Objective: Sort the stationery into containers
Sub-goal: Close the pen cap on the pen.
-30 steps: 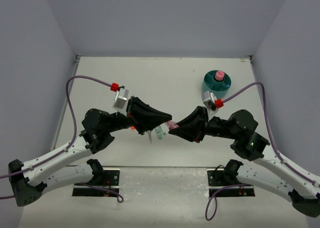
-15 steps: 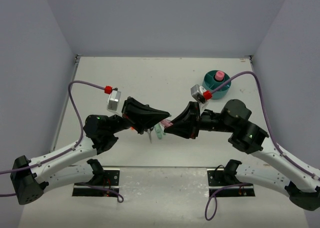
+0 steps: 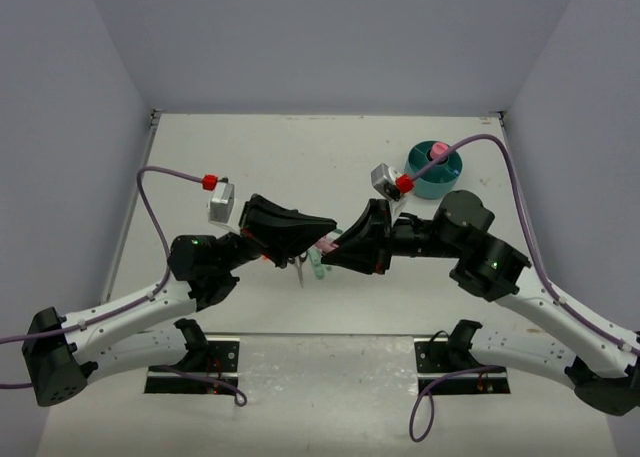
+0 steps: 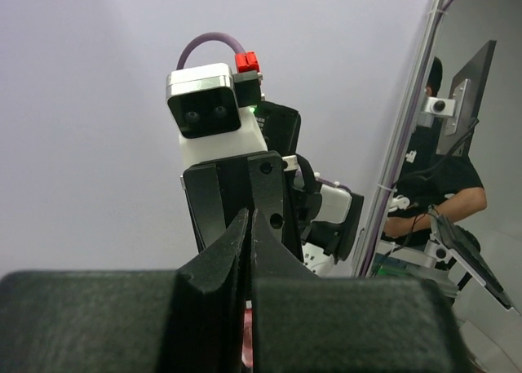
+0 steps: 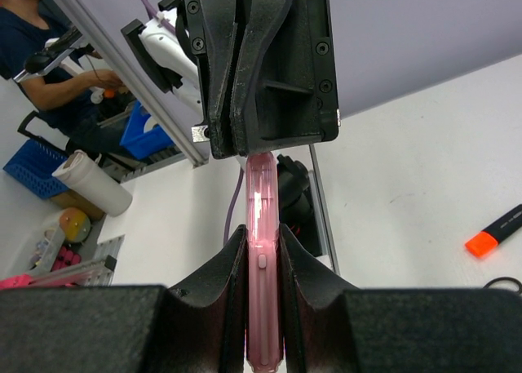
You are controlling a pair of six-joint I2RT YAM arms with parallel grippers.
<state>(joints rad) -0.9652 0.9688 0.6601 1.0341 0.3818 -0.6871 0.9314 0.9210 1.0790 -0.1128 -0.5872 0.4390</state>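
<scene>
The right gripper [image 5: 263, 255] pinches a pink highlighter [image 5: 263, 202] by its barrel, one finger on each side. The near end of the highlighter is cut off at the bottom of the right wrist view. Its far end runs straight ahead to the tips of the left gripper [image 4: 249, 226], which faces the right one head-on. The left jaws are pressed together. Their tips meet the highlighter's end, but they do not pinch it.

In the overhead view the two black grippers cover nearly all of the highlighter, leaving only a short pink strip between them. Just below the left gripper lie a green highlighter [image 3: 318, 267] and a pair of scissors, both partly hidden.

To the left of the right gripper an orange highlighter [image 5: 497, 231] lies on the table [image 3: 300, 157], with a dark shape cut off below it. Behind the right gripper, well apart, the teal organizer [image 3: 425, 184] holds a pink-capped bottle [image 3: 437, 153]. The right arm's cable crosses its rim.
</scene>
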